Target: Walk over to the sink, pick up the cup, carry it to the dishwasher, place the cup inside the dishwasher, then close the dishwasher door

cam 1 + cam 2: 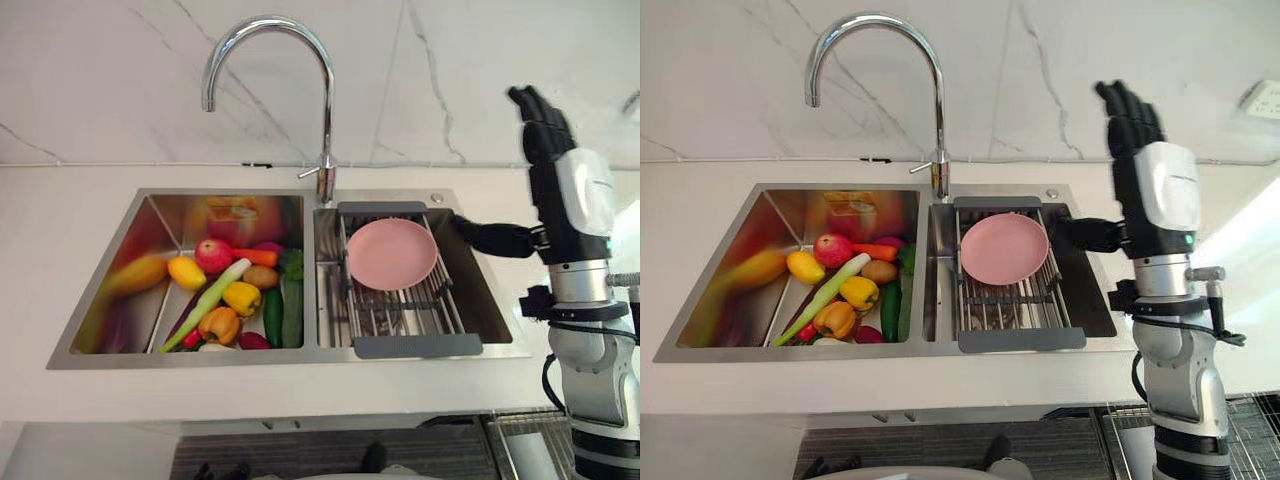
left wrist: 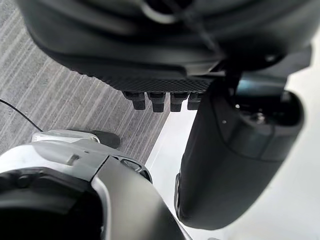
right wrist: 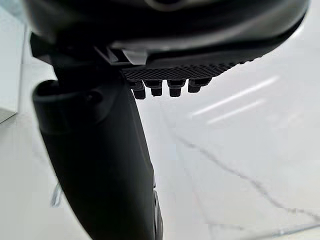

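One hand stands raised beside the sink: the right hand (image 1: 545, 170), dark and ribbed, with its fingers (image 1: 1128, 108) straight and pointing up before the wall (image 1: 450, 80) of white veined marble. Its thumb (image 1: 495, 238) juts sideways over the right edge of the sink and it holds nothing; the right wrist view shows the same slack, empty hand against pale stone. The left hand (image 2: 165, 50) hangs over a grey striped floor (image 2: 60, 95), its fingertips in a short row, its rounded thumb (image 2: 235, 165) apart from them, nothing in its grasp.

Just beside the right hand's thumb lies the right basin of the brushed steel sink (image 1: 250, 360). Across this basin sits a rack (image 1: 400, 345) of thin metal bars with grey end pieces, and a round, matt pink plate (image 1: 391, 253) rests on it, tilted against the bars. A tall chrome tap (image 1: 270, 30) curves in a hook between the two basins. The left basin holds a heap of glossy produce: a red apple (image 1: 213, 254), a lemon (image 1: 186, 272), a yellow pepper (image 1: 241, 296), an orange pepper (image 1: 219, 324), a carrot (image 1: 255, 257), a dark green cucumber (image 1: 273, 316) and a long pale leek (image 1: 208, 300) lying slantwise. A smooth white counter (image 1: 60, 230) frames the sink on all sides. Where the cup is I cannot tell
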{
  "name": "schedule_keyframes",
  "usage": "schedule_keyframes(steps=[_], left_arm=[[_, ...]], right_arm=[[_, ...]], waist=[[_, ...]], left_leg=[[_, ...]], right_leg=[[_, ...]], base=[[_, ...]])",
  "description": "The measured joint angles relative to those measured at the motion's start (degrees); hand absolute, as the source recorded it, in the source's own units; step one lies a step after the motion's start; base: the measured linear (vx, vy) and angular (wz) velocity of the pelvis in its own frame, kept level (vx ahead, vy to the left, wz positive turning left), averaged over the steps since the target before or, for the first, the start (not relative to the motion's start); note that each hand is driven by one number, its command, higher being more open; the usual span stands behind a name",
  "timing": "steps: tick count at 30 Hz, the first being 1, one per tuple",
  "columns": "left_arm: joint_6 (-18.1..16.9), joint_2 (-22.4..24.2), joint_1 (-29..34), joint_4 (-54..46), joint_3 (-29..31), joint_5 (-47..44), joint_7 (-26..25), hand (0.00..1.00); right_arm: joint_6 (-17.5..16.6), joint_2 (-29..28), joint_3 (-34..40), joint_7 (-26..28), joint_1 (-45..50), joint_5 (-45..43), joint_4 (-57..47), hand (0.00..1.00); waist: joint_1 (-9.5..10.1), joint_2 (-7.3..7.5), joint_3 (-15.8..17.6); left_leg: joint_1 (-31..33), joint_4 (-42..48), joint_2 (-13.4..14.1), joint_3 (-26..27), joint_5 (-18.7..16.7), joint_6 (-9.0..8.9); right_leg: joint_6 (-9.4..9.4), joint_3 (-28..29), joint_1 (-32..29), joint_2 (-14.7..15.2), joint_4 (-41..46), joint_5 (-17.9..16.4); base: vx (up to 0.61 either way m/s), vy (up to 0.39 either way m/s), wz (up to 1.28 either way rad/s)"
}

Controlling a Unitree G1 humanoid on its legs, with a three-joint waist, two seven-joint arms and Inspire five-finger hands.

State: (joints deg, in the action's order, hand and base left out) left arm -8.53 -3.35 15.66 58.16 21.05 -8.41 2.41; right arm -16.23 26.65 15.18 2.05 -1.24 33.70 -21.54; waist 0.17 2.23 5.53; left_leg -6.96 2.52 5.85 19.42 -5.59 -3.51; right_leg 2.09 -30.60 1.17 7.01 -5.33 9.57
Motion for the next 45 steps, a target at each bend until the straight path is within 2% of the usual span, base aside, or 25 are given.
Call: schedule_keyframes(steps=[1,5,9,20,26,32,38,45], left_arm=[[-0.1,-0.2,-0.1,-0.1,0.0,0.0,0.0,1.00],[-0.2,-0.5,-0.1,0.0,-0.1,0.0,0.0,1.00],[-0.2,-0.6,-0.6,0.5,-0.3,-0.2,0.1,1.00],[0.0,-1.3,-0.4,0.8,-1.4,-1.1,0.4,1.00],[0.2,-2.0,-0.4,0.8,-3.3,-1.1,0.5,1.00],[0.3,-2.2,-0.4,0.8,-3.6,-1.0,0.5,1.00],[0.6,-2.2,-0.4,0.7,-3.9,-0.5,0.4,1.00],[0.7,-2.5,-0.4,0.7,-5.6,-0.5,0.3,1.00]], right_arm=[[-0.7,0.0,-1.7,3.3,0.3,-0.4,0.0,1.00],[-1.7,0.9,-6.3,8.8,0.2,0.5,2.0,1.00],[-1.9,4.4,-11.2,11.6,-0.9,6.9,7.2,1.00],[-1.4,9.1,-17.0,12.0,-2.8,18.1,17.5,1.00],[-1.3,9.4,-18.4,11.2,-2.8,21.8,20.3,1.00],[-1.2,9.4,-18.7,6.1,-2.8,27.3,22.7,1.00],[1.0,9.3,-20.7,0.5,-2.8,32.0,24.9,1.00],[2.7,9.3,-20.7,-2.8,-2.8,34.0,27.2,1.00]], waist=[[0.01,0.43,-0.3],[0.27,0.79,-0.6],[0.55,0.85,-0.6],[0.57,1.15,-0.9],[0.53,1.06,-0.9],[0.51,0.97,-0.9],[0.56,0.88,-0.9],[0.66,-0.01,-1.1]], left_leg=[[0.2,0.1,0.0,0.0,-0.1,0.00],[0.4,-0.1,-0.1,-0.3,0.0,0.05],[0.7,-0.2,-0.4,-1.5,0.1,0.26],[0.9,-1.0,-1.1,-2.8,1.1,0.67],[0.9,-1.3,-1.1,-2.9,1.3,0.59],[0.9,-1.3,-1.1,-2.9,1.3,0.59],[0.9,-1.3,-1.1,-2.9,1.3,0.59],[0.9,-1.3,-1.0,-2.9,1.3,0.59]], right_leg=[[0.01,0.0,-0.2,0.0,0.0,0.0],[-0.01,-0.3,-0.3,0.2,0.0,0.0],[0.01,-1.3,-0.1,0.4,0.0,0.0],[0.21,-2.7,0.2,1.2,0.0,0.1],[0.21,-2.6,0.1,1.2,0.0,0.1],[0.21,-2.6,0.1,1.2,0.0,0.1],[0.21,-2.5,0.1,1.2,0.0,0.1],[0.21,-2.5,0.1,1.2,0.0,0.1]], base=[[0.00,0.000,0.00],[0.00,0.026,0.03],[0.00,0.027,0.13],[-0.03,0.022,0.08],[0.00,0.000,0.00],[0.00,0.000,0.00],[0.00,0.000,0.00],[0.00,0.000,0.00]])
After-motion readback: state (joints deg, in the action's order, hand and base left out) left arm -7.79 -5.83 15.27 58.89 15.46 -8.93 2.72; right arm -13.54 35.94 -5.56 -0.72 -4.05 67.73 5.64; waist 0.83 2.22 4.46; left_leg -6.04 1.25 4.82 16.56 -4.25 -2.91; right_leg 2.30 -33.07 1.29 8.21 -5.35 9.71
